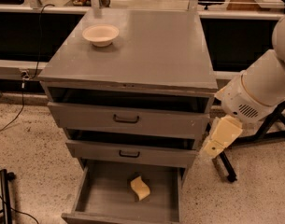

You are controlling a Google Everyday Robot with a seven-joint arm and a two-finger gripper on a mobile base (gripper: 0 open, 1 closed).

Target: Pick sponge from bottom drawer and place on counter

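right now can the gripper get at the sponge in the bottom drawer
Probably yes: the bottom drawer is pulled out, the sponge lies uncovered inside, and the gripper hangs beside the cabinet, nothing between.

The single camera looks down from high in front of the flat glossy grey counter (pixel 151 50), facing its far edge at middling range, the pale gripper (pixel 217 141) hanging below the counter's front-right corner.
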